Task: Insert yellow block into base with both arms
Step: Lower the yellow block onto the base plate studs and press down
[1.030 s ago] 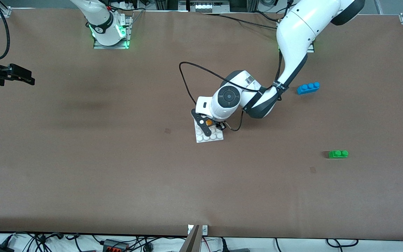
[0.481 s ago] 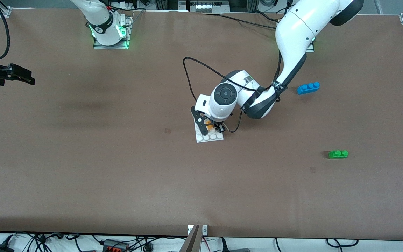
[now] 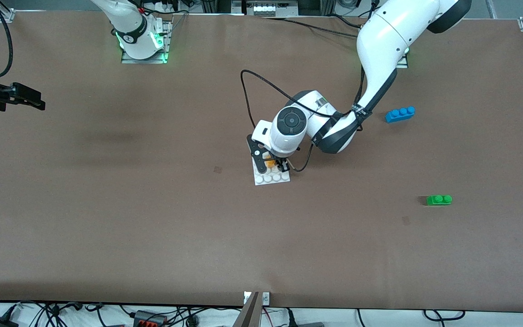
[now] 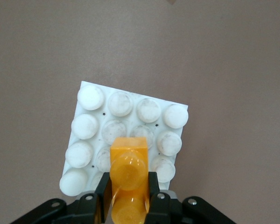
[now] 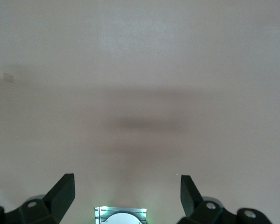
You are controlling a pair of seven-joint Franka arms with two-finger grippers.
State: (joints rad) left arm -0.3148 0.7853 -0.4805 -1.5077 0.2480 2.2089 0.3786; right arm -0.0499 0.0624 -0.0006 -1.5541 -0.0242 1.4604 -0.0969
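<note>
My left gripper (image 4: 128, 205) clamps the yellow block (image 4: 129, 182) just above the base (image 4: 177, 103), studs up so it can press onto the white pegs directly beneath; my right gripper (image 5: 126, 193) waits wide open at the table's edge.

Table (image 3: 107, 218): base (image 3: 271, 178), two bricks
</note>
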